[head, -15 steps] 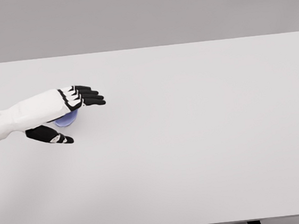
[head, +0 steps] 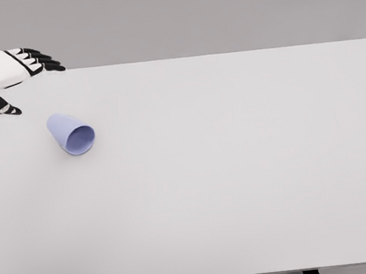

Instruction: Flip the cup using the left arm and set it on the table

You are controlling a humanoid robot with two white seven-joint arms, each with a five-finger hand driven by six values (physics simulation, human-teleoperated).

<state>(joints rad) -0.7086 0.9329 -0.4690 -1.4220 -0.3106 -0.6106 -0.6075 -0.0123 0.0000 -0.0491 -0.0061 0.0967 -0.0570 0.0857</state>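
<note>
Cup [head: 70, 133], pale blue, lying on its side on the white desk [head: 239, 170], near the left end. Showing its round open mouth toward the front and a little to the right, with its closed bottom pointing back and to the left. Touching nothing but the desk top. Left robot hand [head: 8, 77] hanging up at the far left corner, well apart from the cup and holding nothing. Stretching its black fingers [head: 43, 63] out flat and wide toward the right, with the thumb sticking out below. Casting no grip on anything. Sitting behind it all, a plain grey wall [head: 190, 15].
</note>
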